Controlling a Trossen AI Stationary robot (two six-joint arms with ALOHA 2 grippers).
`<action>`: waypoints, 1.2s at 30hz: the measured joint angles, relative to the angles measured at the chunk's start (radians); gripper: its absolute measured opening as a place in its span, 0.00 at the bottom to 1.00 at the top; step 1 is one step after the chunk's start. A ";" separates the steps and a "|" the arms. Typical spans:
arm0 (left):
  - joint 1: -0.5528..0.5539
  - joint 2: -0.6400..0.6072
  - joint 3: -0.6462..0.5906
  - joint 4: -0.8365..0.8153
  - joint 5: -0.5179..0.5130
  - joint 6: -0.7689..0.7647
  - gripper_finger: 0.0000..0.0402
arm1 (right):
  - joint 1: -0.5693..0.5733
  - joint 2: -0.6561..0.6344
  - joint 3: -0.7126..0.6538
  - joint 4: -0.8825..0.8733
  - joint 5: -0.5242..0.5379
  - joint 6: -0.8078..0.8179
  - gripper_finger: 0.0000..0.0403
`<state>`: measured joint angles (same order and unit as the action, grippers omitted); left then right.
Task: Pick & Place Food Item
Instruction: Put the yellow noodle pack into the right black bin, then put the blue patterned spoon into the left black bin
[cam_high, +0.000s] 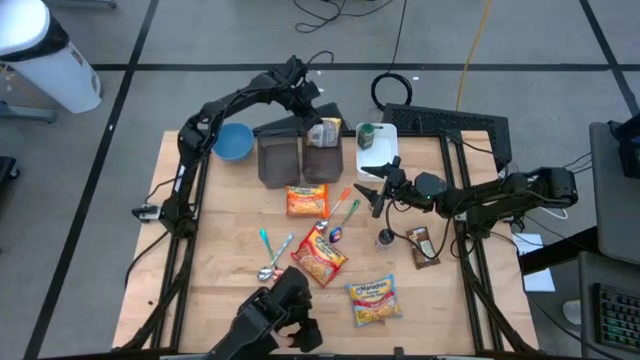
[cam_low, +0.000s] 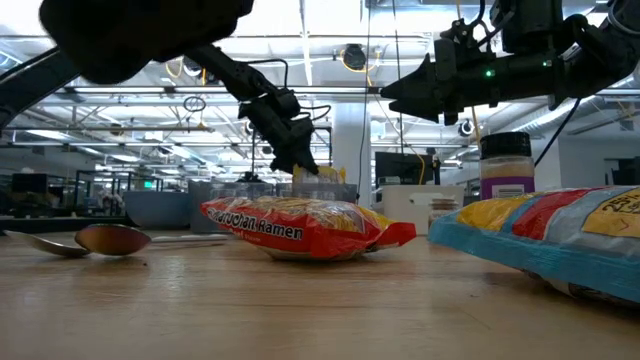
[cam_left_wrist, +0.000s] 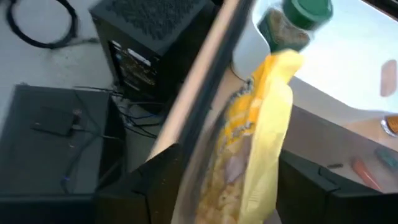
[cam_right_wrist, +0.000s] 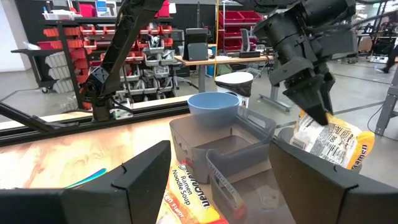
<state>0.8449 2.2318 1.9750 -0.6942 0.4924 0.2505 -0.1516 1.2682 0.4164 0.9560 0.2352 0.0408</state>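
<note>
High view: left gripper (cam_high: 322, 124), upper centre, over the right-hand grey bin (cam_high: 323, 158), fingers parting around a yellow food packet (cam_high: 326, 132).

Right wrist view: packet half inside; release fully, lift straight. Right gripper (cam_high: 381, 192) waits open.

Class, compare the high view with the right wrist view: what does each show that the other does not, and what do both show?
Only the high view shows the white tray with its green-lidded jar and the right gripper waiting open over mid-table.

Only the right wrist view shows the room behind: red parts bins and a desk.

Both show the left gripper at the yellow food packet over the right-hand grey bin, the blue bowl, and the orange ramen packet beside the bins.
</note>
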 joint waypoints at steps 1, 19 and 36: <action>0.000 0.000 0.011 0.000 -0.005 -0.002 0.58 | 0.000 0.000 0.000 0.000 0.000 0.000 0.66; -0.012 -0.002 0.267 -0.140 -0.004 -0.094 0.60 | -0.033 0.000 0.000 -0.003 0.001 0.004 0.66; -0.075 -0.234 0.204 -0.275 0.113 0.004 0.60 | -0.032 0.000 0.000 0.005 0.000 0.015 0.66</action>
<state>0.7698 1.9974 2.1793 -0.9687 0.6054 0.2547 -0.1841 1.2679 0.4164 0.9609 0.2352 0.0554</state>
